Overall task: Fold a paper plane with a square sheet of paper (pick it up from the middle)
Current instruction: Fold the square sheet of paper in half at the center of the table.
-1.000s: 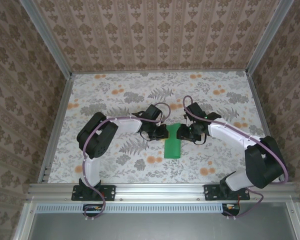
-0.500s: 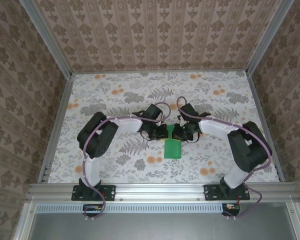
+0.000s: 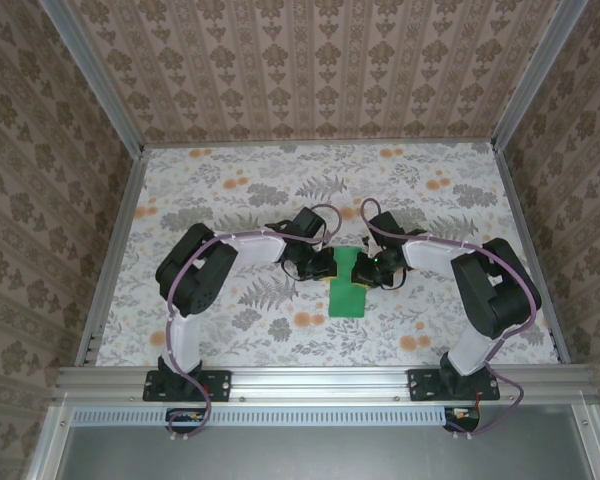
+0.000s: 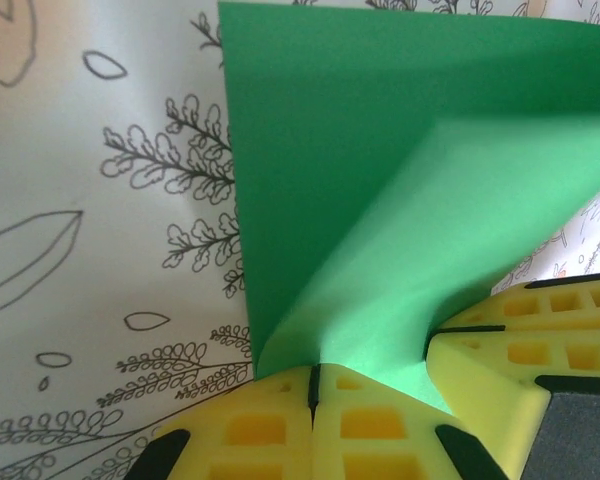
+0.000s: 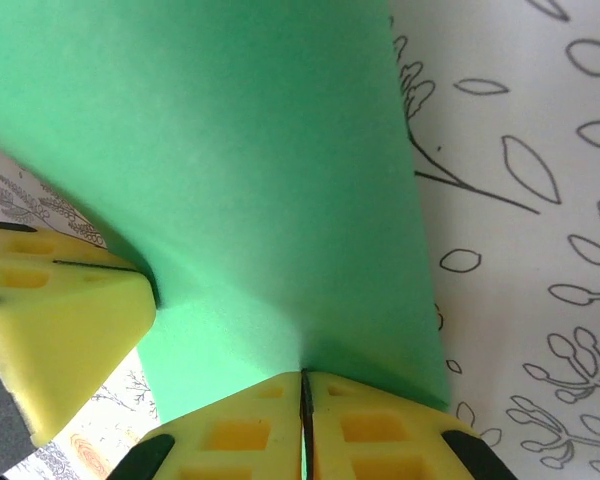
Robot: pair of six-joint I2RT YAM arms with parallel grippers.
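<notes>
The square sheet of paper (image 3: 346,298), bright green and folded into a narrow strip, lies at the middle of the patterned table (image 3: 230,180). Its far end is lifted between the two grippers. My left gripper (image 3: 328,266) is shut on that end's left edge. My right gripper (image 3: 368,268) is closing on its right edge. In the left wrist view the yellow fingertips (image 4: 313,385) pinch the paper (image 4: 380,180), which bends upward, with a right-gripper finger (image 4: 520,345) close by. In the right wrist view the nearly closed gripper (image 5: 303,390) straddles the paper (image 5: 230,150), beside a left-gripper finger (image 5: 50,320).
Patterned walls (image 3: 320,70) and metal frame posts (image 3: 115,240) close in the table on three sides. The arm bases (image 3: 185,380) sit on the near rail. The two wrists almost touch over the paper.
My right gripper moved down to the paper's far end and began closing on its right edge; its elbow swung inward. The left gripper kept its grip in place. The paper's raised end changed shape.
</notes>
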